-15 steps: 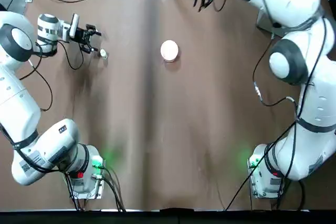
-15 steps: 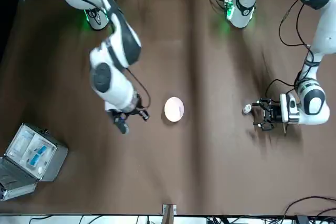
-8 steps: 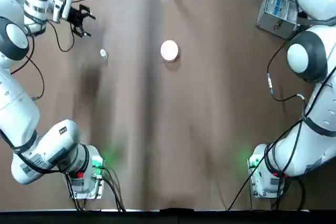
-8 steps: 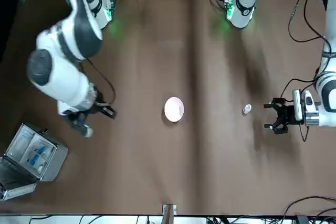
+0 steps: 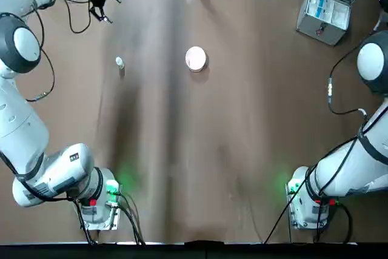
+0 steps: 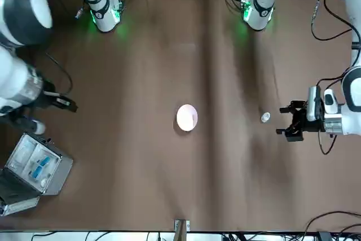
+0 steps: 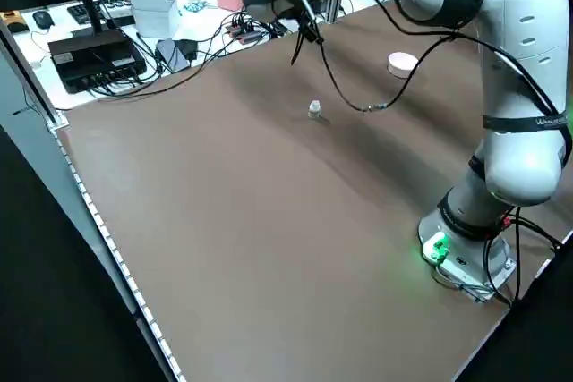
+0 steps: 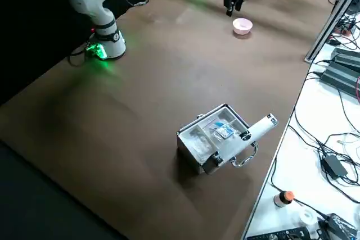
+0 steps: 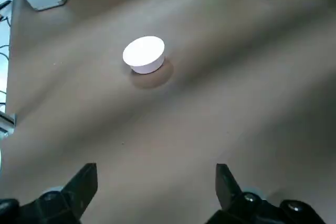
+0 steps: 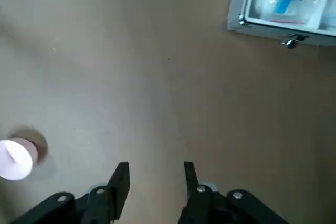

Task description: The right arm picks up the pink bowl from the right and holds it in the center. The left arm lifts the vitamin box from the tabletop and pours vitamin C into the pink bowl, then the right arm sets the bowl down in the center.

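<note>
Pink round bowl (image 5: pixel 195 59) on matte tabletop (image 5: pixel 212 150).

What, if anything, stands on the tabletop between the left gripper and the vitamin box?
Nothing visible does. The left gripper hangs open beside the vitamin box, with only bare tabletop between them. The pink bowl sits on the box's far side, and the grey case lies at the table's opposite end.
</note>
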